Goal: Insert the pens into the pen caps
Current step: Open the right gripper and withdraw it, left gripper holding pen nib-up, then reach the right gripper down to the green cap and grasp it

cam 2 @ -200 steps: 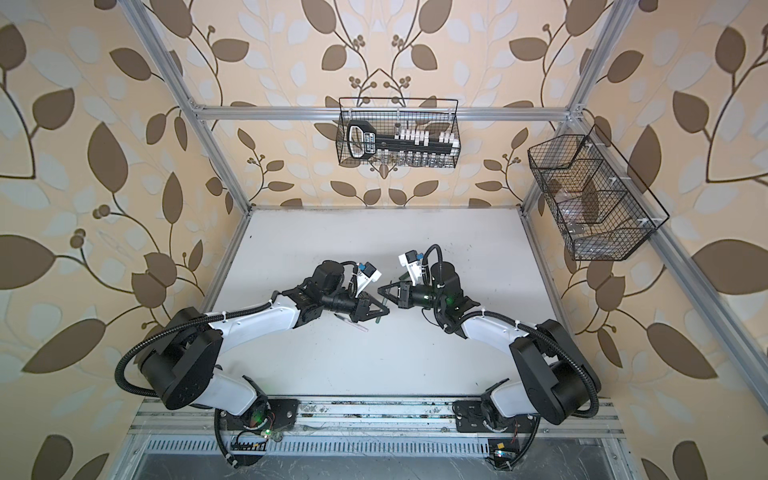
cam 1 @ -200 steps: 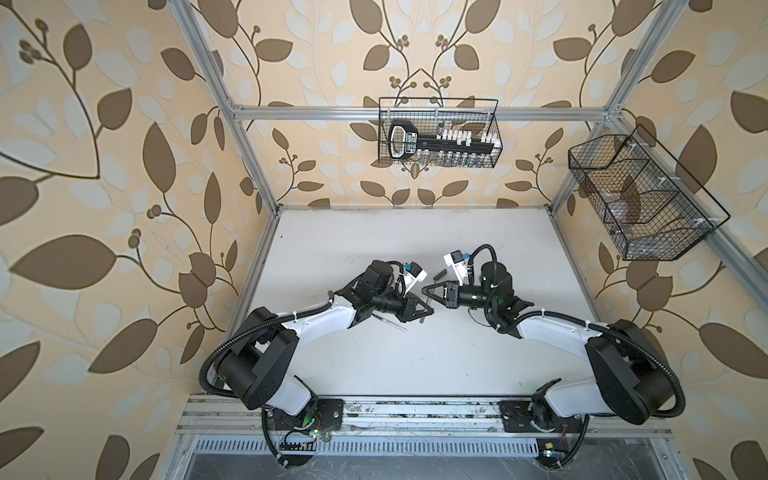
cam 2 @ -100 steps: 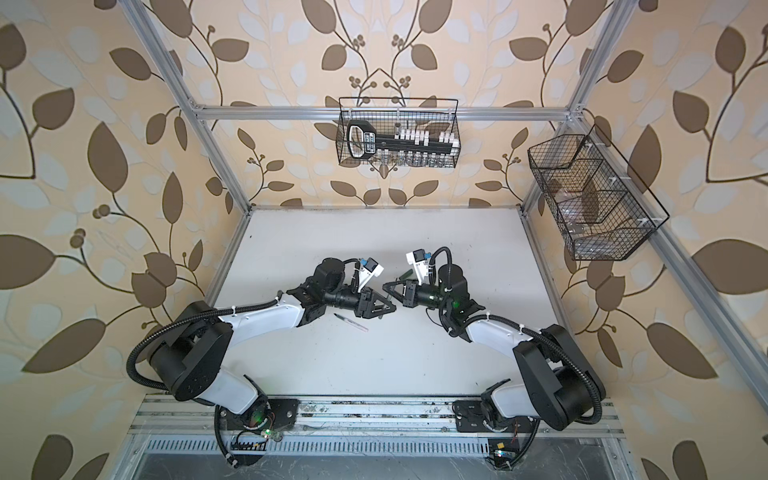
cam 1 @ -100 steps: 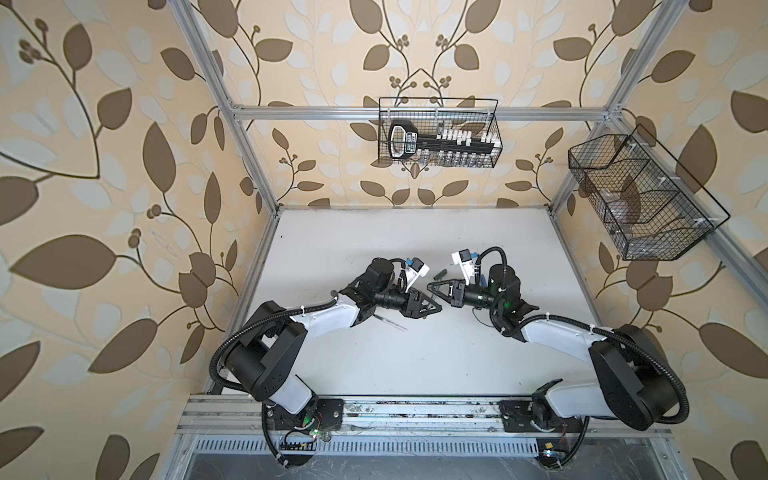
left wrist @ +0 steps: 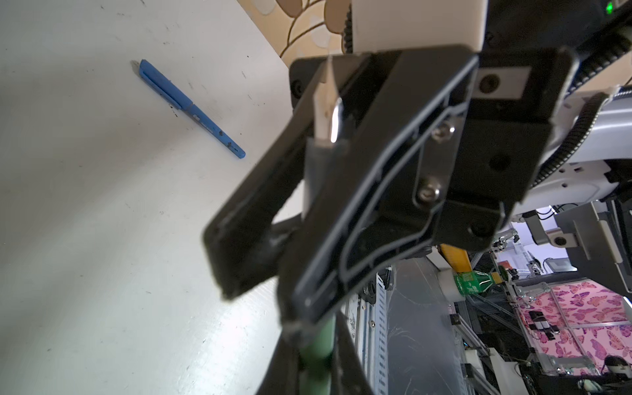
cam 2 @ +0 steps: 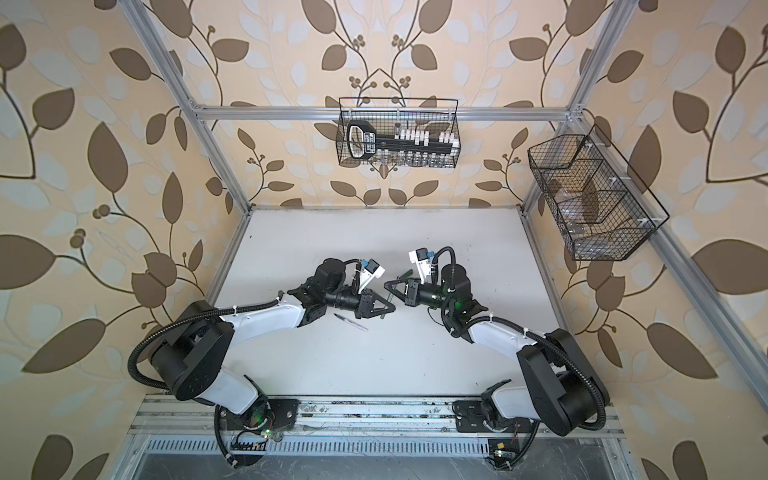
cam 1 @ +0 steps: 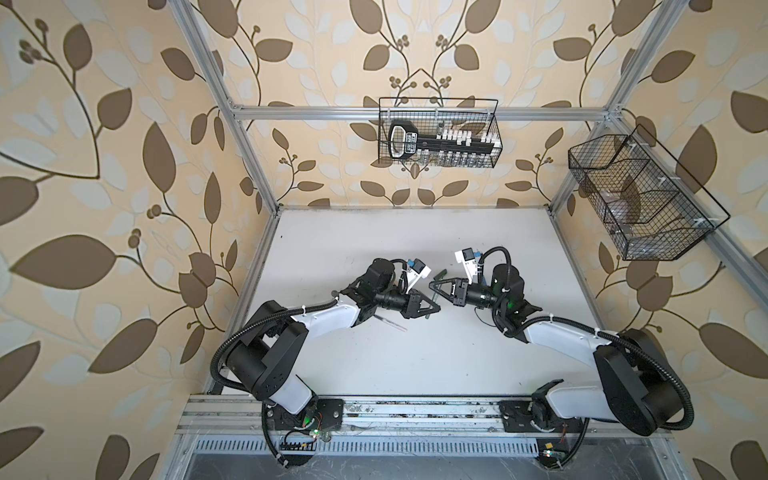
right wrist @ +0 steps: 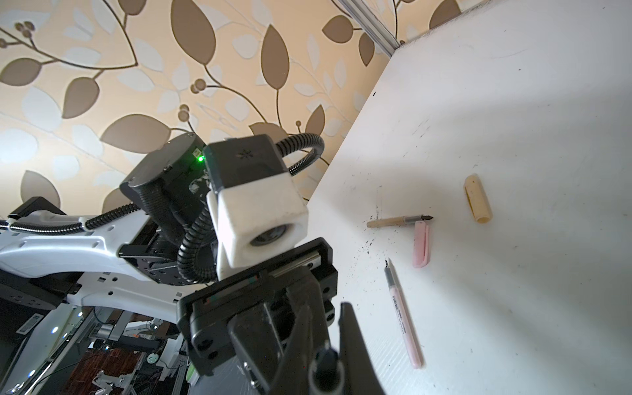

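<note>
Green pair first: dark green pen (cam 1: 434, 296) is up off the bench (cam 1: 415, 249), over its middle, held crosswise in the right gripper (cam 1: 431, 286), jaws clenched on the barrel. Left gripper (cam 1: 436, 311) sits just nearer the front edge, tip to tip w/ the right. It is clamped on the same green barrel. Pen and cap are apart, the tip still bare.

Why this hold (judged): each gripper pinches the same uncapped pen across the axis, so one can let go while the other keeps hold. Only the pen is lifted; the dark green cap lies on the bench behind the grippers. Prob. mid-handover, right gripper to left.

Rest of set, outward:
- pink pen (cam 1: 390, 323): flat on bench just front of the left gripper, uncapped, dark tip toward left edge.
- pink cap (right wrist: 420, 244), tan pen (right wrist: 398, 221), tan cap (right wrist: 477, 200): right wrist view only, toward left edge, not visible from above. Pink cap just beside tan pen's tip end; tan cap apart from both.
- blue pen (left wrist: 191, 107): cap on, lying alone. Left wrist view, also glimpsed from above behind the right gripper, toward right edge.

Tally (judged): 1 of 4 done, green in hand, pink + tan to go.
</note>
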Robot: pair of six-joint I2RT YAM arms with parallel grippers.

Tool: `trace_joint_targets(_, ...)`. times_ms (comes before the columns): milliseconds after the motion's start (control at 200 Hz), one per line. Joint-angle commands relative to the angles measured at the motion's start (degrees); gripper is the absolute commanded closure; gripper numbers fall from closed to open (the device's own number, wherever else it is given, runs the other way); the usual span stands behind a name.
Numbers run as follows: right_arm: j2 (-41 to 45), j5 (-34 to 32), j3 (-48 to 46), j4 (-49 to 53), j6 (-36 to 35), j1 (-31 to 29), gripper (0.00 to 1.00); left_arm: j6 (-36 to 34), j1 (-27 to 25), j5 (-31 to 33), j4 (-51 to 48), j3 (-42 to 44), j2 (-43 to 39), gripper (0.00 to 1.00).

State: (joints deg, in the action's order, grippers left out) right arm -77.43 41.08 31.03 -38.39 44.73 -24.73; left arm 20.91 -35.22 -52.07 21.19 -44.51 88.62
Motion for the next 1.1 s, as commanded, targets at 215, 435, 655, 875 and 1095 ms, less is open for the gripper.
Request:
trace_joint_targets(215, 9.9, -22.3, 12.7, 43.8, -15.2, 2.8, 0.5, -3.9, 0.3, 15.9, -7.5, 0.6, -5.7, 1.0)
trace_joint_targets(435, -1.6, -25.1, 21.8, 60.7, -20.0, 8.5, 0.38, -5.7, 0.3, 25.5, -6.2, 6.0, -15.8, 1.0)
trace_joint_targets(655, -17.3, -24.1, 29.7, 59.3, -22.9, 6.4, 0.36, -7.7, 0.3, 28.6, -7.8, 7.4, -19.7, 1.0)
trace_joint_targets(875, -28.4, -22.5, 35.1, 55.3, -22.7, 5.5, 0.34, -8.8, 0.3, 29.4, -9.6, 6.7, -19.1, 1.0)
trace_joint_targets(1095, -35.2, -21.6, 39.9, 53.9, -22.4, 5.9, 0.34, -9.4, 0.3, 30.2, -10.6, 6.5, -19.4, 1.0)
